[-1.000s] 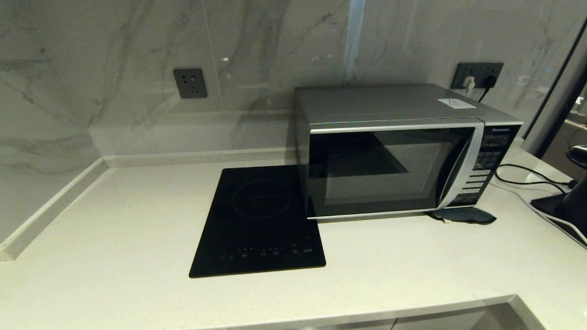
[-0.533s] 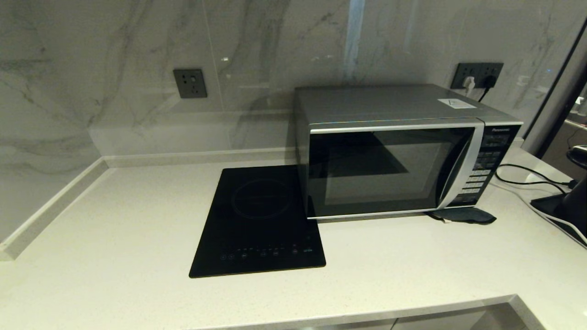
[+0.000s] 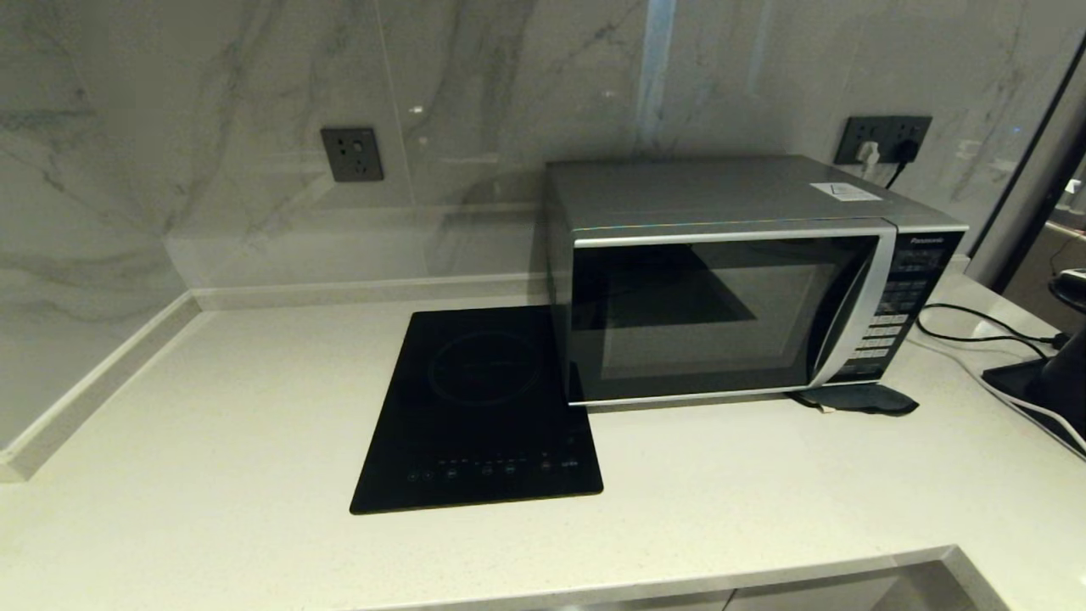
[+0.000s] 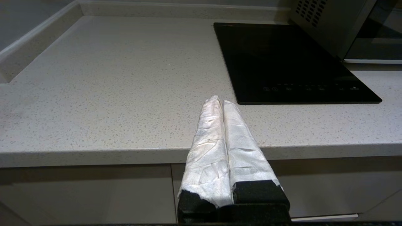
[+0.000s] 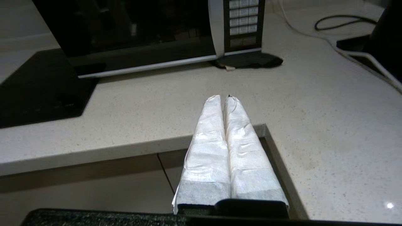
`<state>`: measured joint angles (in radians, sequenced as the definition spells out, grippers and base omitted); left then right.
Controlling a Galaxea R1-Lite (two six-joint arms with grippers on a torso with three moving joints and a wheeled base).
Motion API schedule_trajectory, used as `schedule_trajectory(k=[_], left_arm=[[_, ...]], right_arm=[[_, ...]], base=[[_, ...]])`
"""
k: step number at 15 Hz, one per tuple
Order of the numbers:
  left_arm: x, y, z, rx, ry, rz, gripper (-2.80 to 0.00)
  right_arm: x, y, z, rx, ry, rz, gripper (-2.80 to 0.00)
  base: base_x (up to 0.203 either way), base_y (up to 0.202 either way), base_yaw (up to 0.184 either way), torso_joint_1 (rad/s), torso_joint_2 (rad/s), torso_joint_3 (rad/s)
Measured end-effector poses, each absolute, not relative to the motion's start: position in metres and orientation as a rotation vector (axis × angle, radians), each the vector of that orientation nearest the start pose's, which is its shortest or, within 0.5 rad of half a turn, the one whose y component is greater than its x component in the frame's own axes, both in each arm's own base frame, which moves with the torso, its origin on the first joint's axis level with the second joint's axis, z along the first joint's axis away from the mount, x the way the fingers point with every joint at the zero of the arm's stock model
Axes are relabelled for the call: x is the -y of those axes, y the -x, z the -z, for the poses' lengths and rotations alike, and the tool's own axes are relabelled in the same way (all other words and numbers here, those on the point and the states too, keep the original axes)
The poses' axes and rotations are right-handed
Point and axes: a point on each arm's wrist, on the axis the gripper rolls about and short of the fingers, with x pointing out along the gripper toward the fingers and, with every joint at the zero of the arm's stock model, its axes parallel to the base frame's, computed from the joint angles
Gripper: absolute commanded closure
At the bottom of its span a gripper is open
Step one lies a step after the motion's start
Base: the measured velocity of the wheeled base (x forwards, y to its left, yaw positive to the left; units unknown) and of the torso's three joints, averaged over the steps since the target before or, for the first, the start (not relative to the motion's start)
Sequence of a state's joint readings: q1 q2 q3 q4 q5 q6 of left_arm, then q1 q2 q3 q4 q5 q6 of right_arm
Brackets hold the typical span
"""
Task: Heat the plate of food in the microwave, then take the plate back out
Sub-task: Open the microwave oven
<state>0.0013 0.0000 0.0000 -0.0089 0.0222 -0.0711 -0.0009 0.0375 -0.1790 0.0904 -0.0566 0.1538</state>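
The silver microwave (image 3: 747, 271) stands on the pale counter at the back right with its dark glass door closed; its curved handle (image 3: 857, 314) and button panel (image 3: 899, 305) are on its right side. The plate of food is out of view in every frame. Neither arm shows in the head view. My left gripper (image 4: 219, 101) hangs shut and empty in front of the counter's front edge, left of the hob. My right gripper (image 5: 222, 99) is also shut and empty, low near the counter's front corner, facing the microwave (image 5: 141, 28).
A flat black induction hob (image 3: 484, 407) lies just left of the microwave. A dark cloth (image 3: 857, 399) sits at the microwave's front right corner. Black and white cables (image 3: 976, 331) and a dark object (image 3: 1052, 373) occupy the far right. Wall sockets (image 3: 350, 154) are behind.
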Motion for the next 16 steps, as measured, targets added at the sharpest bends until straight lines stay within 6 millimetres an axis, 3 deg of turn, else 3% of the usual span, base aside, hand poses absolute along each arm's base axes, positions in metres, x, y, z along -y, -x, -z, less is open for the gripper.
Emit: schedule_trajectory(k=[4, 6, 8, 9, 12, 16], left_arm=[[0.0, 0.023, -0.076, 0.009, 0.071, -0.024, 0.0], [0.0, 0.023, -0.076, 0.01, 0.071, -0.024, 0.0], [0.0, 0.023, -0.076, 0.01, 0.072, -0.024, 0.0], [0.0, 0.023, -0.076, 0.01, 0.072, -0.024, 0.0], [0.0, 0.023, -0.076, 0.01, 0.072, -0.024, 0.0], [0.0, 0.023, -0.076, 0.01, 0.071, -0.024, 0.0]], right_arm=[[0.002, 0.039, -0.186, 0.018, -0.154, 0.089, 0.0], [0.003, 0.023, -0.224, -0.004, -0.145, 0.158, 0.0], [0.006, -0.004, -0.257, -0.033, -0.104, 0.263, 0.0], [0.007, -0.021, -0.27, -0.049, -0.075, 0.315, -2.8], [0.01, -0.08, -0.286, -0.108, -0.006, 0.45, -2.8], [0.011, -0.148, -0.278, -0.234, 0.087, 0.514, -2.8]], base=[[0.0, 0.0, 0.0, 0.0, 0.0, 0.0], [0.0, 0.0, 0.0, 0.0, 0.0, 0.0], [0.0, 0.0, 0.0, 0.0, 0.0, 0.0], [0.0, 0.0, 0.0, 0.0, 0.0, 0.0], [0.0, 0.0, 0.0, 0.0, 0.0, 0.0], [0.0, 0.0, 0.0, 0.0, 0.0, 0.0]])
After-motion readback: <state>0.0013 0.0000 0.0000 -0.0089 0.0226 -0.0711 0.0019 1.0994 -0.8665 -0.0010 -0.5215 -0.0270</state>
